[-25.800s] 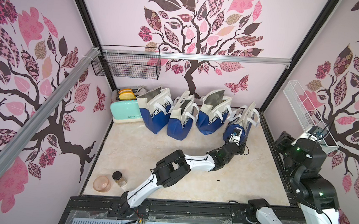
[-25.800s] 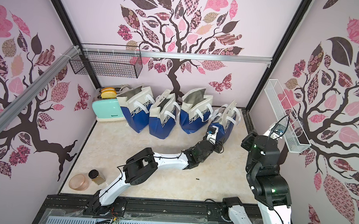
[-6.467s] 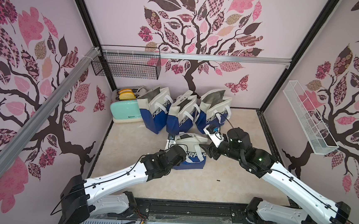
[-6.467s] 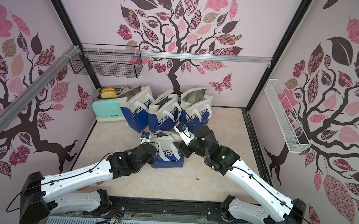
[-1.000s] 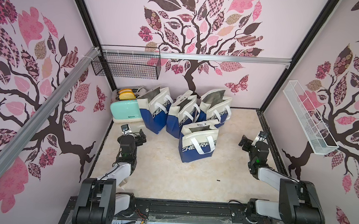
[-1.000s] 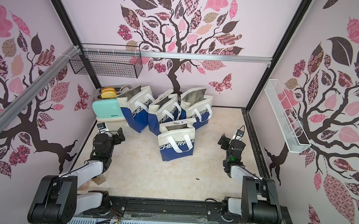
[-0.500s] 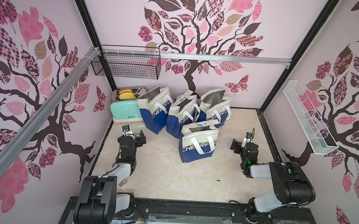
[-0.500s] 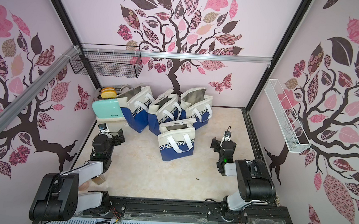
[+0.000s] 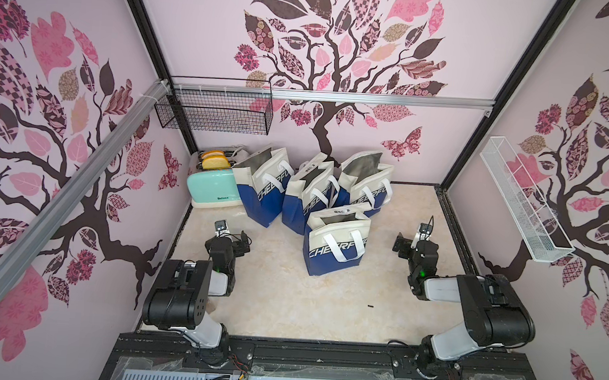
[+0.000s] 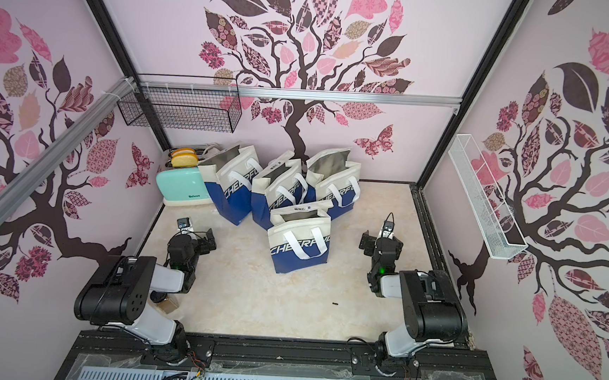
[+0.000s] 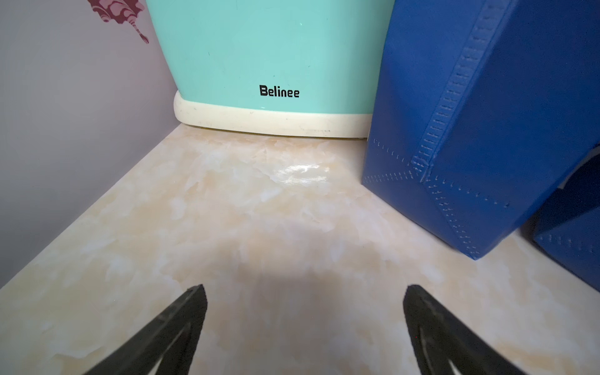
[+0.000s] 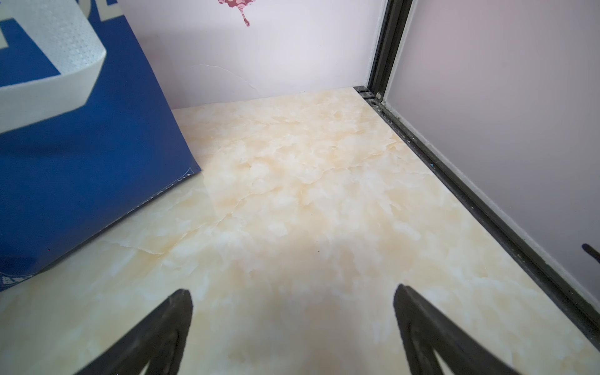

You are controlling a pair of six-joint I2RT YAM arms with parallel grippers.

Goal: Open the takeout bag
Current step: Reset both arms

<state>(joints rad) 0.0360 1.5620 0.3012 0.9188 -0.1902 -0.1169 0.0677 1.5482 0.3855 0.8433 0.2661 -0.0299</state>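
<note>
Both left hand [image 11: 304, 287] and right hand [image 12: 292, 288] gape empty.

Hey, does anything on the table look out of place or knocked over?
Nothing is spilled or toppled. The front takeout bag stands upright, mouth open. The back row of bags sits crowded and slightly askew. One small dark speck lies on the tabletop; too small to identify.
</note>
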